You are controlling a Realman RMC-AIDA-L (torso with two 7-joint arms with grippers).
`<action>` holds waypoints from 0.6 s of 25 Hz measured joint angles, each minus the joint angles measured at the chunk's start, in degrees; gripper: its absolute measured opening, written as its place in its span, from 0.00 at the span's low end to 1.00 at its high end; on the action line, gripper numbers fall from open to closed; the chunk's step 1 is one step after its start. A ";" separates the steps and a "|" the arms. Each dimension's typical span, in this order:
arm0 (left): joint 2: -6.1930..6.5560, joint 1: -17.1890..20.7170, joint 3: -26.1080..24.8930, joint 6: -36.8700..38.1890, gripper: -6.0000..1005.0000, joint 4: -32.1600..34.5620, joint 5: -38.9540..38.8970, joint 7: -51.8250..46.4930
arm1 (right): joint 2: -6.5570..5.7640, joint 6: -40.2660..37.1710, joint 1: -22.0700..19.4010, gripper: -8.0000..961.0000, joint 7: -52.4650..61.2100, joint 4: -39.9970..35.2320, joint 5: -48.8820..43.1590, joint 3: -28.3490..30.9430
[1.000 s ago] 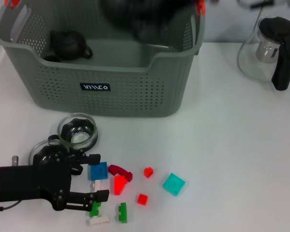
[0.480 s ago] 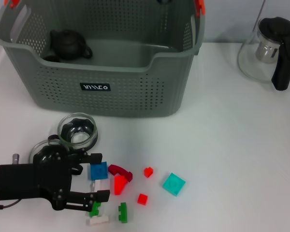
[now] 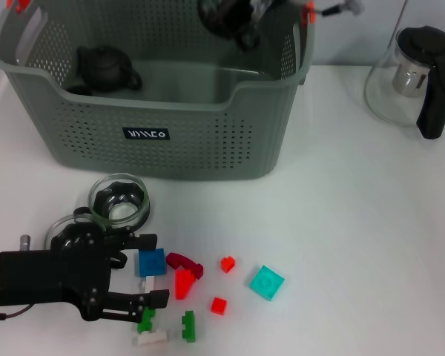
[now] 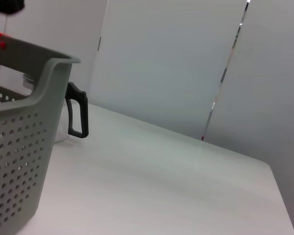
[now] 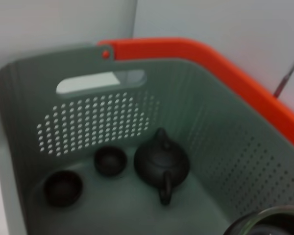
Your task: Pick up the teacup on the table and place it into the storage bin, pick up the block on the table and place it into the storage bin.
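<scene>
The storage bin (image 3: 156, 133) stands at the back left, and the left wrist view shows one corner of the storage bin (image 4: 19, 147). Inside lie a black teapot (image 5: 161, 164) and two small dark cups (image 5: 110, 160). My right gripper (image 3: 233, 18) hovers blurred over the bin's back rim; a glass rim (image 5: 264, 220) shows at the edge of the right wrist view. A glass teacup (image 3: 119, 200) sits on the table before the bin. My left gripper (image 3: 150, 271) lies low at the front left, open, with a blue block (image 3: 151, 262) on the table below its fingers.
Loose blocks lie by the left gripper: red (image 3: 184, 282), dark red (image 3: 185, 262), teal (image 3: 267, 282), green (image 3: 188, 326) and white (image 3: 150, 339). A second glass ring (image 3: 63, 225) is partly under the left gripper. A glass jug with a black handle (image 3: 415, 74) stands at the back right.
The right arm moved almost out of the head view above the bin, then came back lower over its rim. The left gripper and the blocks have stayed put.
</scene>
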 joint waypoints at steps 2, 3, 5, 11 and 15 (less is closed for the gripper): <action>0.02 0.10 -0.02 0.02 0.93 0.01 0.00 0.00 | 0.51 1.16 0.10 0.07 -0.79 1.52 -0.01 -0.15; 0.02 0.14 -0.03 0.02 0.93 0.01 0.00 0.00 | 0.68 1.58 0.10 0.07 -0.99 2.10 -0.05 -0.16; 0.02 0.21 -0.03 -0.10 0.93 -0.01 0.00 0.00 | 0.92 2.28 0.02 0.07 -1.20 3.18 -0.16 -0.51; -0.09 0.42 -0.04 -0.24 0.93 -0.13 0.00 0.25 | 1.15 3.32 -0.80 0.07 -1.26 4.44 -0.26 -1.63; -0.12 0.41 -0.04 -0.30 0.93 -0.13 0.01 0.32 | 1.18 3.94 -1.33 0.07 -1.28 4.54 -0.30 -1.70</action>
